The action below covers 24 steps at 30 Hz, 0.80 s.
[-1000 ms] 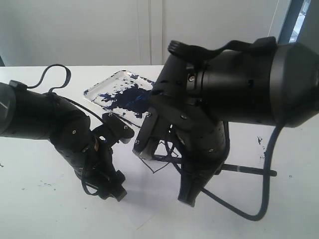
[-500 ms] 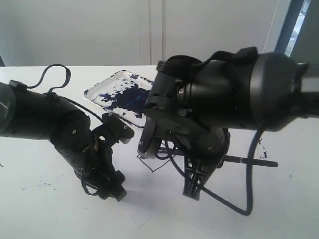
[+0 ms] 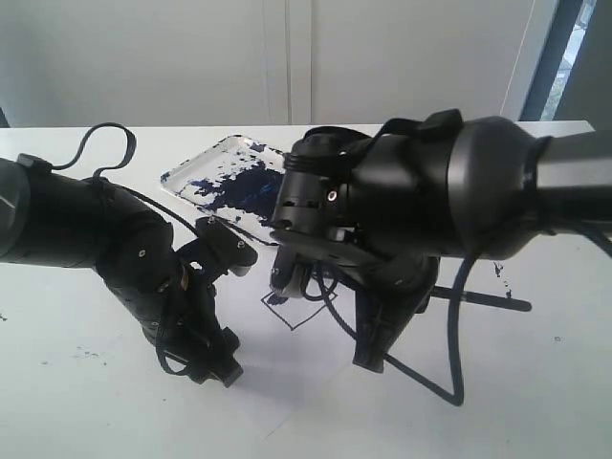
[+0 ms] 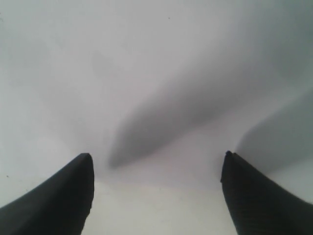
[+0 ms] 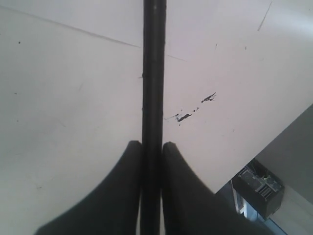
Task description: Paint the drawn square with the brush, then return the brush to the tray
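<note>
My right gripper is shut on the brush, a thin black stick running straight out between its fingers. In the exterior view the brush handle pokes out to the right from under the right arm; its tip is hidden beneath the arm. The drawn square shows only one corner on the white paper, with a dark blue smear at its edge, the rest covered by the right arm. The tray, smeared dark blue, lies behind. My left gripper is open over bare paper, low at the front left.
Small paint splatters mark the paper to the right, splatters also beside the brush. A black cable loops down in front of the right arm. The table edge lies close to the right gripper.
The right arm has moved slightly farther back over the square, and the brush handle's far end has risen slightly. A blue smear now shows at the square's corner. The left arm has not moved.
</note>
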Motion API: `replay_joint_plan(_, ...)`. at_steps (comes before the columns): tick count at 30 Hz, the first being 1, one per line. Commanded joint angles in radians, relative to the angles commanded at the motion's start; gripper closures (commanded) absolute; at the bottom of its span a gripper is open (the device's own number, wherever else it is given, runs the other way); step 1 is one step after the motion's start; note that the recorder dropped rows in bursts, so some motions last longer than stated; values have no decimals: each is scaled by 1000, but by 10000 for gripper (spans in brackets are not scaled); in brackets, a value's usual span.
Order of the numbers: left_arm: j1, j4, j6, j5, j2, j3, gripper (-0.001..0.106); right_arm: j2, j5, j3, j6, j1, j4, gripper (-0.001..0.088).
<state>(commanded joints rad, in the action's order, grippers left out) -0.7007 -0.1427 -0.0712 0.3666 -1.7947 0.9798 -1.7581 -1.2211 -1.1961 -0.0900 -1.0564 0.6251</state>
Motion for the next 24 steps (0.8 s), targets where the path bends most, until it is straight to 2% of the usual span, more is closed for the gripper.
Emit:
replay_joint_plan(6,0,0,0,0,0,0,304,4,0,0,58,0,-126,868)
replay_joint_plan(13,0,0,0,0,0,0,304,41,0,0,61,0,-147,868)
replay_joint_plan(19,0,0,-2,0,0,0,304,38,0,0,63,0,-129,868)
replay_joint_plan(24,0,4,-6,0,0,0,304,22,0,0,48,0,-39,868)
